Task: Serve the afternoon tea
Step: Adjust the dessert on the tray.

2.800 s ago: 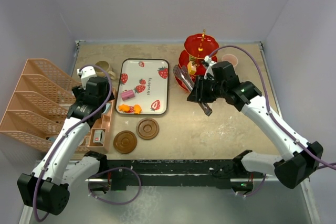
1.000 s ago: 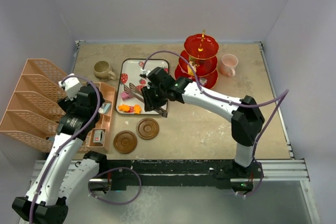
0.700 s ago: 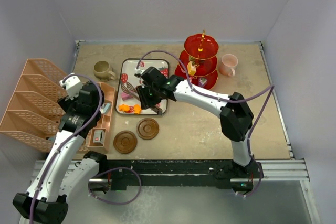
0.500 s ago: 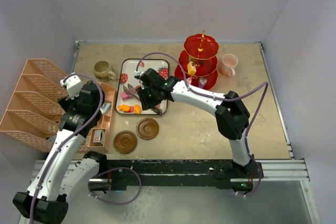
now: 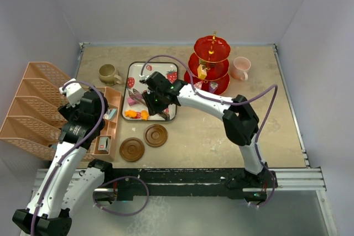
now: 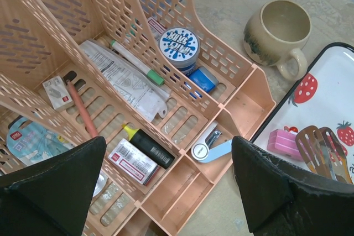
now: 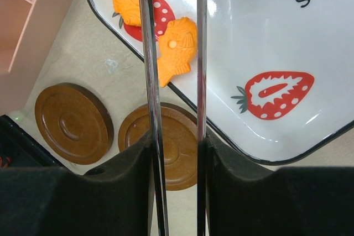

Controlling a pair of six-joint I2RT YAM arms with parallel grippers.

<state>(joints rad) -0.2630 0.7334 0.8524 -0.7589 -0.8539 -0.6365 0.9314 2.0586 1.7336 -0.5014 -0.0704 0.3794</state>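
Now, right gripper (image 7: 176, 148) clamped on long metal tweezers (image 7: 200, 53) above white strawberry-printed rectangular tray (image 7: 265, 31) holding orange fish-shaped toy sweets (image 7: 176, 48) and pink toy sweet (image 6: 282, 141), left gripper (image 6: 168, 143) with fingers spread wide over peach slotted organiser (image 6: 166, 4) of stationery, empty olive-brown mug (image 6: 276, 31) beside tray.

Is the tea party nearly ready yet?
Not yet. Done: a few sweets sit on the red stand. In hand: the right tool grips the tweezers at the pink sweet on the tray. To do: that, the orange fish sweets, and the olive mug and pink mug, both standing off the coasters.
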